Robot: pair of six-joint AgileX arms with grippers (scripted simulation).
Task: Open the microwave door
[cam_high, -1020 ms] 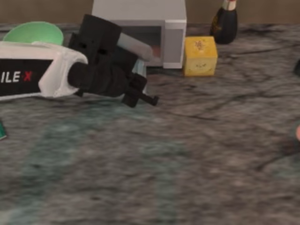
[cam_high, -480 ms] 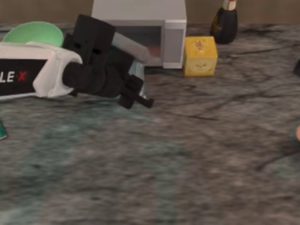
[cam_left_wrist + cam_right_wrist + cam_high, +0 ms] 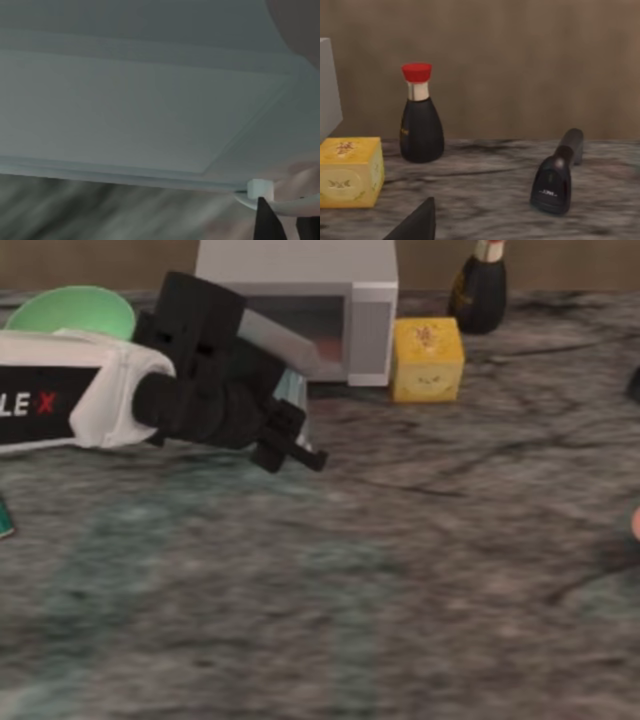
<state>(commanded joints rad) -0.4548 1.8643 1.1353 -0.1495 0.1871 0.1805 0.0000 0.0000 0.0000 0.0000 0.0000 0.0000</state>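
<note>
Top view shows the left gripper (image 3: 290, 445) at about ten o'clock on the tabletop (image 3: 400, 590), its black fingers poking out past the lower free corner of the microwave door (image 3: 280, 340), a flat light-grey framed panel with a translucent grey window. Whether its jaws are spread or closed on the door's edge cannot be told: the wrist hides them from above. In the left wrist view the pale panel (image 3: 140, 100) fills nearly everything, with only dark finger tips low in one corner beside a small white block at the door's corner.

Outward from there, the door stands swung away from the boxy silver-grey microwave (image 3: 300, 280) at roughly eleven to twelve o'clock, angled out toward the left, and the dark cavity with a reddish glow inside is exposed. The task looks well along: the door is clearly off its closed position, though seemingly not at full swing, so some further pull may remain.

A yellow cube (image 3: 427, 359) sits just beside the microwave's control-panel side, with a dark red-capped sauce bottle (image 3: 478, 290) behind it at one o'clock. A green bowl (image 3: 70, 312) lies at ten o'clock.

The right gripper is parked off the right side; only a dark finger (image 3: 417, 225) shows in its wrist view.
</note>
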